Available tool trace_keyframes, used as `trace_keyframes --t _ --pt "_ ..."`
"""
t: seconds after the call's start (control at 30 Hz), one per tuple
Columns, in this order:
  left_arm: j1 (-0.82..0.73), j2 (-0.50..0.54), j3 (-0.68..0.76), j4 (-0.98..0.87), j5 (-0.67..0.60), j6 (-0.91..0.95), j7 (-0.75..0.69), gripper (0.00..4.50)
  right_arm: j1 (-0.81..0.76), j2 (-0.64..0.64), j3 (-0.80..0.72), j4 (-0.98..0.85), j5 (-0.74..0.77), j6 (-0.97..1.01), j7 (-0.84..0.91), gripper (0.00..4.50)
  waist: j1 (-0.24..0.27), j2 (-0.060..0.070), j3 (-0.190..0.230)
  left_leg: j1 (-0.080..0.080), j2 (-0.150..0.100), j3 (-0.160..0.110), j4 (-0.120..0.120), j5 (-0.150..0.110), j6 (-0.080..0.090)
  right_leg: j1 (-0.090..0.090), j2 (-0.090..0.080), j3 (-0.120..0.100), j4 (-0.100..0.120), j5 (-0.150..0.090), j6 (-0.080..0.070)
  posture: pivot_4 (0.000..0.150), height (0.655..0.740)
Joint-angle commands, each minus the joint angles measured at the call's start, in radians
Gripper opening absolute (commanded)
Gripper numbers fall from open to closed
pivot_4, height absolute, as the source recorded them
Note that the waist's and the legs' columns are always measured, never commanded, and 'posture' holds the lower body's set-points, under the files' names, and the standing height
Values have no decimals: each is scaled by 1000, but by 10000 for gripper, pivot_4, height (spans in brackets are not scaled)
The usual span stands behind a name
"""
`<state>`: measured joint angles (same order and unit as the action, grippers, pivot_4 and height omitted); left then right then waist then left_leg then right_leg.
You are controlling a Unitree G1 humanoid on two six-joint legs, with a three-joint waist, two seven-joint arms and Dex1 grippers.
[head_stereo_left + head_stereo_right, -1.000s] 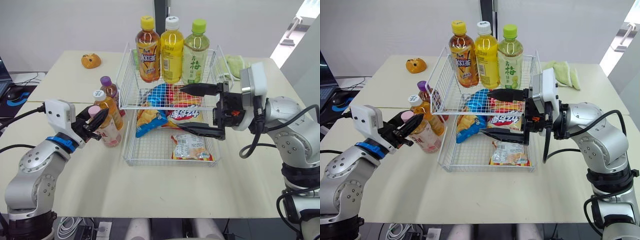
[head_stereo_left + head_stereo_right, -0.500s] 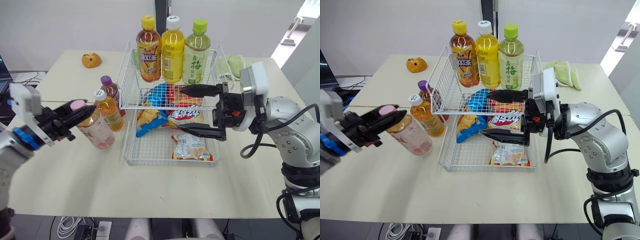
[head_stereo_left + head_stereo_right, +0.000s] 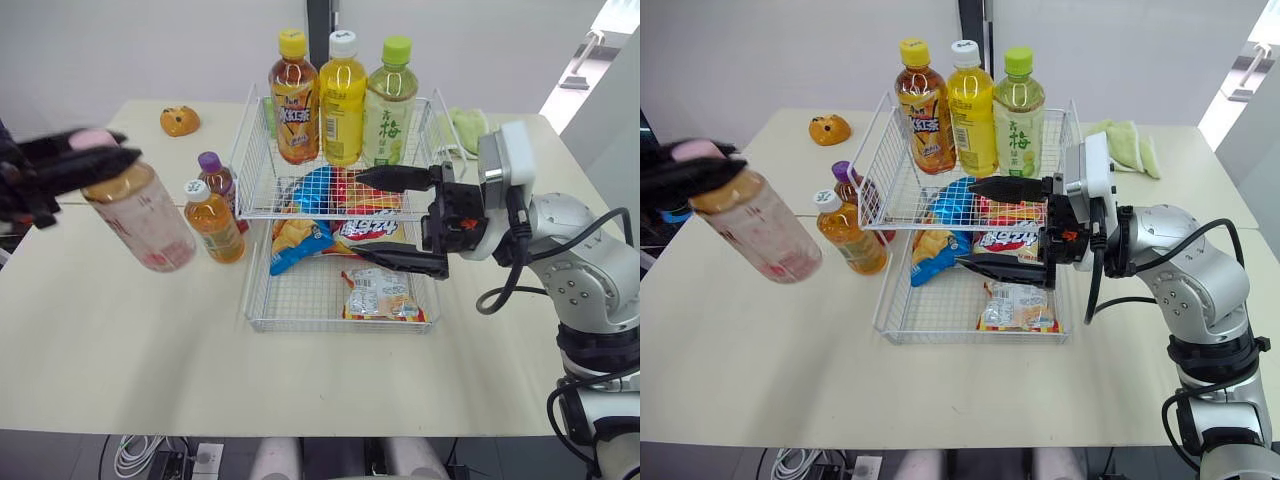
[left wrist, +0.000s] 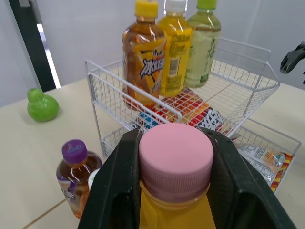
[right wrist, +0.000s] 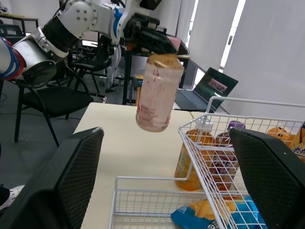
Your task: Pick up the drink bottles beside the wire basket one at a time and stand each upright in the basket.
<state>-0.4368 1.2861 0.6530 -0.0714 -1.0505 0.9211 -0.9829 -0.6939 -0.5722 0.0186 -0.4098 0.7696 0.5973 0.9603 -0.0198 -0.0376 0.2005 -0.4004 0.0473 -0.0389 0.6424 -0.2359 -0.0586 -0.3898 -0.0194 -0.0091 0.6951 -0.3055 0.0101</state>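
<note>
My left gripper (image 3: 88, 152) is shut on the neck of a pink-capped bottle (image 3: 143, 218) of pale pink drink, which hangs tilted in the air left of the wire basket (image 3: 262, 300). In the left wrist view both fingers (image 4: 116, 186) clamp just under the pink cap (image 4: 176, 155). An orange bottle with a white cap (image 3: 215, 222) and a purple-capped bottle (image 3: 219, 178) stand beside the basket's left wall. Three bottles stand upright at the back of the upper tier: amber tea (image 3: 294, 97), yellow (image 3: 343, 98), green tea (image 3: 390, 103). My right gripper (image 3: 357, 215) hovers open over the basket's right side, holding nothing.
Snack bags (image 3: 380, 293) lie in the lower basket tier. An orange toy (image 3: 180, 120) sits at the table's back left and a green cloth (image 3: 470, 128) at the back right. A chair and a laptop (image 5: 214, 86) stand beyond the table's left edge.
My left arm has lifted the pink-capped bottle off the table, up and to the left, away from the other two bottles. The right gripper has stayed put.
</note>
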Motion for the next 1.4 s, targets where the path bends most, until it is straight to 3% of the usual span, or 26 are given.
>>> trace_keyframes --t 0.03,0.37,0.5,0.7,1.03,1.4 --pt "-135 67 -17 71 -28 -6 -29 13660 -21 0 -34 -29 21 -6 -16 45000 -1 0 0 0 0 0 0 0 0 0 0 0 0 0 0 1500 7400" --pt "-563 81 -305 240 29 7 -142 13660 -9 -11 -67 -53 24 6 -76 45000 -6 -1 1 -2 0 0 0 0 0 -1 1 0 0 -1 1 1500 7400" --pt "-773 -1 -429 292 71 23 -185 13660 15 -28 -95 -90 36 26 -116 45000 -5 -1 1 -2 0 1 0 0 0 -2 1 0 0 -1 1 1500 7400" --pt "-931 -150 -543 374 174 -6 -285 13660 56 -59 -131 -154 43 47 -180 45000 -6 0 1 -3 -1 1 1 0 0 -2 1 0 1 -1 1 1500 7400" --pt "-1016 -459 -637 498 353 -193 -404 13660 138 -116 -202 -281 66 100 -325 45000 -7 0 1 -7 -1 1 2 0 0 -5 1 0 1 -1 1 1500 7400" --pt "-1003 -778 -674 561 521 -471 -366 13660 269 -187 -305 -407 116 157 -480 45000 -9 0 1 -17 -2 1 4 1 0 -16 0 1 3 0 1 1500 7400"
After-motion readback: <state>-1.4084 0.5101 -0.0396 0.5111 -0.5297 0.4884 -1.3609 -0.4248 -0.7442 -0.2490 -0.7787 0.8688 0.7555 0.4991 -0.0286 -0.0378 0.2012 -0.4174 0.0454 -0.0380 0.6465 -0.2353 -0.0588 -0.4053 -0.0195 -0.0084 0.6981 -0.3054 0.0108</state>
